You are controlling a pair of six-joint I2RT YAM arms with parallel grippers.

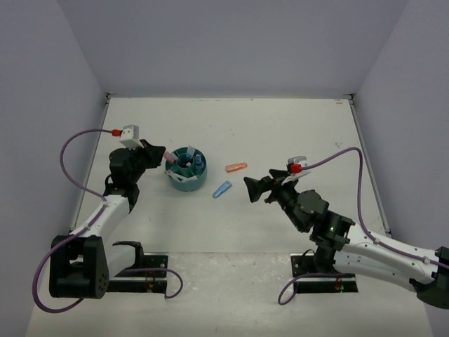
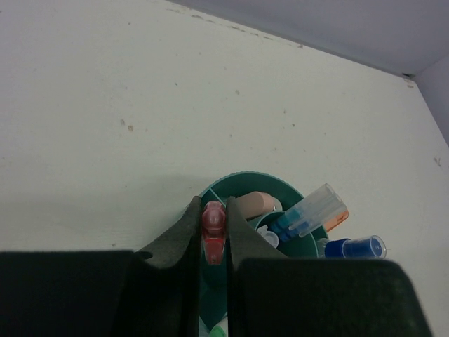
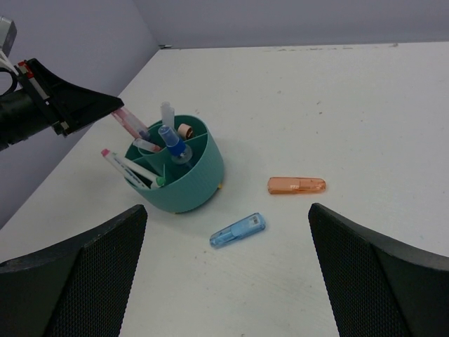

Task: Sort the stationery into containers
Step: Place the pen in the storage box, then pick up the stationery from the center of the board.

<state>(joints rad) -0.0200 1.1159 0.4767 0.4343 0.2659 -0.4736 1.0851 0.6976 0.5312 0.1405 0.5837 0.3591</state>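
**Container:** one round teal organizer point(image 1: 186, 181), standing on the table point(image 1: 280, 126) in front of the left arm, with a central cup and a ring of divided compartments.

**Already stowed:** several pens and markers stand or lean in the compartments, among them a white pen with a pink tip point(image 3: 126, 166) and a blue-capped clear bottle point(image 3: 172, 138). An exact count cannot be made.

**In hand:** pink pen point(image 2: 212, 223), pinched between the pressed-together fingers of the left gripper point(image 2: 212, 210). It is held over the organizer's near rim and angled down into a compartment, judged to be at the point of release.

**Outstanding:** orange marker point(image 1: 236, 167) and light-blue marker point(image 1: 222, 189), both lying flat on the table to the right of the organizer, apart from it and from each other.

**Right gripper** point(image 1: 252, 188): fingers spread wide, holding nothing and facing the two loose markers.

**Progress:** judged mostly done, with one drop and two pickups left.
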